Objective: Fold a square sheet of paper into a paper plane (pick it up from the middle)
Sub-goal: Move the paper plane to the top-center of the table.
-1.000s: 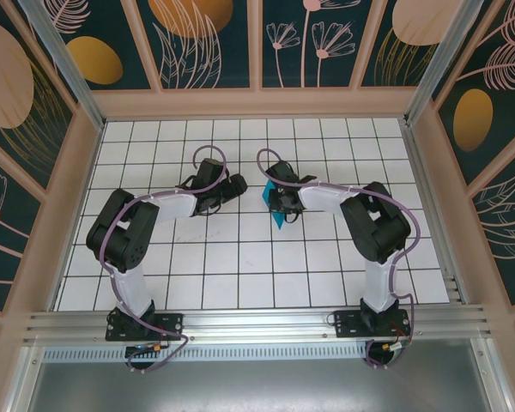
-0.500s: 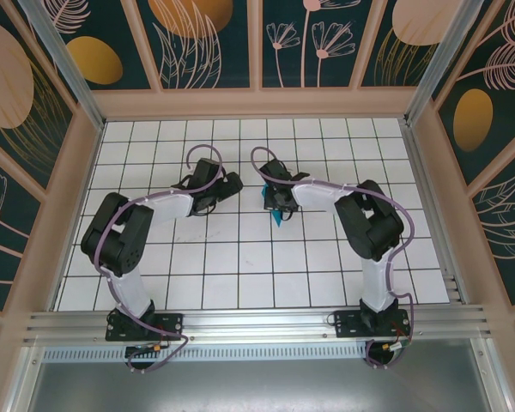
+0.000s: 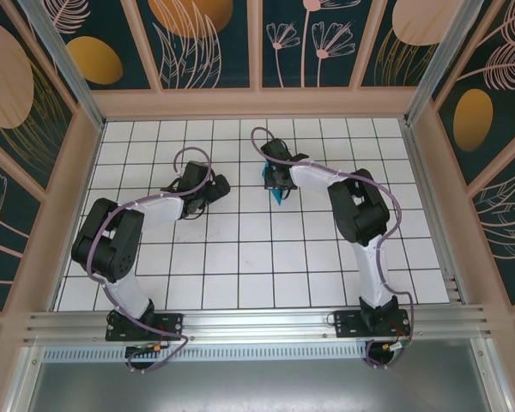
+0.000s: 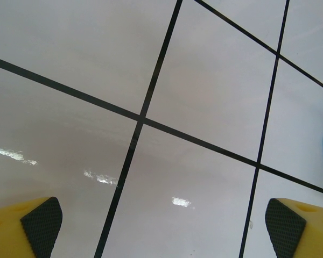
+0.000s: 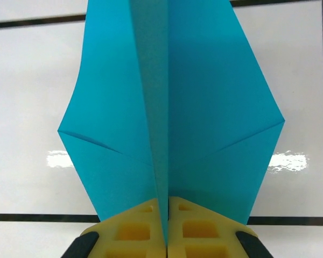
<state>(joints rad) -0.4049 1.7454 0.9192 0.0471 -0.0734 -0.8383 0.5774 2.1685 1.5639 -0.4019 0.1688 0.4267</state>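
in the top view the plane [image 3: 276, 196] sits just right of centre in the upper half of the frame, a small teal shape poking toward the bottom edge from under the right claw [image 3: 274, 178]. the right arm [image 3: 360, 215] reaches up and left across the white gridded table [image 3: 240, 257] to it.

in the right wrist view the plane [image 5: 204, 107] takes the middle of the frame, narrowing toward the top edge. its wings spread left and right, with a short crease near each widest corner, and a raised fold runs down the centre. the right claw [image 5: 167, 215] is closed tight on that fold at the bottom centre, its two yellow fingers [image 5: 134, 231] pressed together with the paper edge between them. whether the plane touches the table i cannot tell.

the left claw [image 3: 215, 186] lies left of the plane in the top view, near it but apart. in the left wrist view it gapes wide, its black pads [image 4: 40, 220] in the two lower corners with bare tiles between them, gripping nothing. a thin teal sliver shows at the right edge, mid-height.
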